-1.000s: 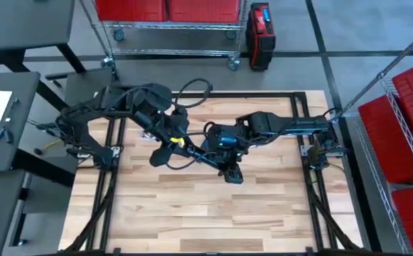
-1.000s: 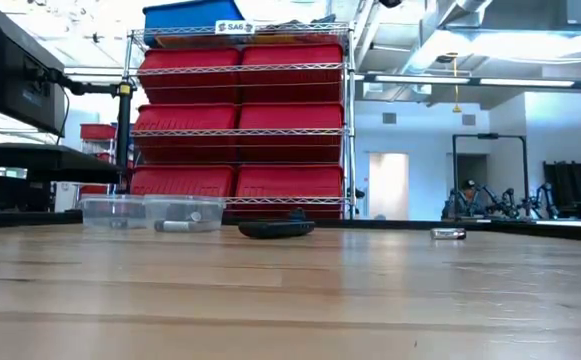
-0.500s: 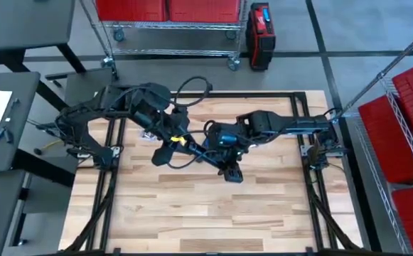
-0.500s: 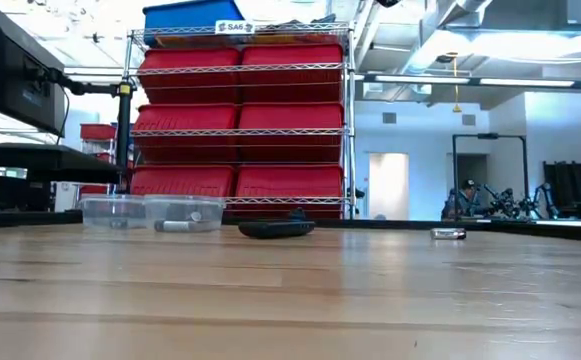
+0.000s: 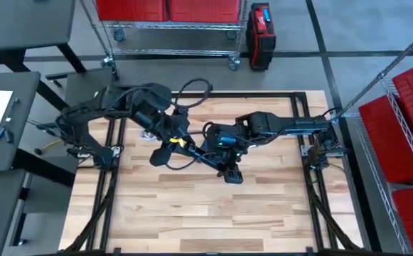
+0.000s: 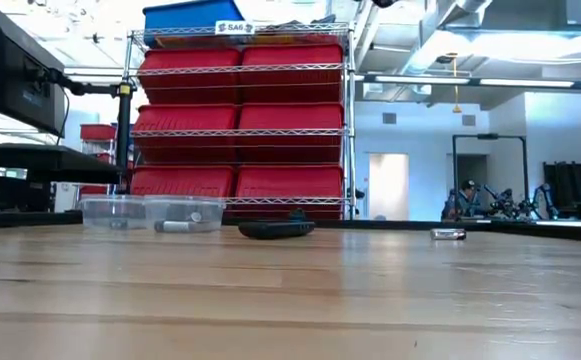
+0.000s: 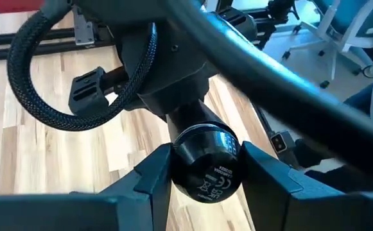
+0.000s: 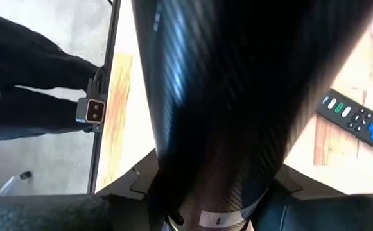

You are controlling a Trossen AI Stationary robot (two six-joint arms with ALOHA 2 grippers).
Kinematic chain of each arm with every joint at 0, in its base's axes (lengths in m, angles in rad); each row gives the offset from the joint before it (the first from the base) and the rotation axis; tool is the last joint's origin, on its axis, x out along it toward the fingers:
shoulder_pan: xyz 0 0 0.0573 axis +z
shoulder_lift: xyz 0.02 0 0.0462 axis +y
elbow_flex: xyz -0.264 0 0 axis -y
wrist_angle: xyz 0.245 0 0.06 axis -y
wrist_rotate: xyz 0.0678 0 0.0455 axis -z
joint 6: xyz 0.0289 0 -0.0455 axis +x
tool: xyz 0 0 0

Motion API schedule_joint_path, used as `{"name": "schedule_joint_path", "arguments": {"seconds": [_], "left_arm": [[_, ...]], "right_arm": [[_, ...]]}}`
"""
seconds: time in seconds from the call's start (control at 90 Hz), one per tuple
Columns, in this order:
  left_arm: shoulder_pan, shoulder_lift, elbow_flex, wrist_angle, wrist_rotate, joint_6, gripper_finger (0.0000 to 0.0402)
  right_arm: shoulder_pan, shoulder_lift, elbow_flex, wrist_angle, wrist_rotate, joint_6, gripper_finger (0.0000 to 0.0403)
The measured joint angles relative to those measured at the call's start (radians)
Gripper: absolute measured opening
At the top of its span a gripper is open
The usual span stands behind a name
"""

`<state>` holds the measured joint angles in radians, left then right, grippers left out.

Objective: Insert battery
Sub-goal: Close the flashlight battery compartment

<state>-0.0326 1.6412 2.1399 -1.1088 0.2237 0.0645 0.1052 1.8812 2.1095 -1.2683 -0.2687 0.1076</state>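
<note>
A white label [image 6: 233, 27] on the top shelf of the wire rack [image 6: 240, 120] reads "SA6"; other markings are illegible.

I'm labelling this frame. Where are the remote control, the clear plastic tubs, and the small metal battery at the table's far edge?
remote control [image 8: 358, 120]: right wrist view, button face.
clear plastic tubs [image 6: 152, 213]: low view, front wall.
battery [image 6: 448, 234]: low view, its side.

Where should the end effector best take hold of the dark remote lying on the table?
Grip the remote across its narrow width, near mid-length, coming straight down from above. It lies flat and low on the table, long and slim, so its two long edges are the opposite faces to pinch. A sideways approach would probably scrape the wood.
</note>
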Motion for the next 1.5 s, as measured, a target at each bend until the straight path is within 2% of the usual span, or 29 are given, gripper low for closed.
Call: {"name": "schedule_joint_path", "arguments": {"seconds": [0.5, 1.2, 1.5], "left_arm": [[-0.036, 0.014, -0.002, -0.049, 0.012, -0.025, 0.0128], [-0.044, 0.012, -0.003, -0.057, -0.062, -0.054, 0.0128], [-0.046, 0.005, -0.003, -0.053, -0.058, -0.057, 0.0128]], "right_arm": [[-0.018, -0.001, 0.000, -0.053, -0.004, -0.019, 0.0139], [-0.061, -0.005, 0.001, -0.076, 0.001, -0.015, 0.0139], [-0.081, -0.006, 0.001, -0.074, 0.013, -0.011, 0.0139]]}}
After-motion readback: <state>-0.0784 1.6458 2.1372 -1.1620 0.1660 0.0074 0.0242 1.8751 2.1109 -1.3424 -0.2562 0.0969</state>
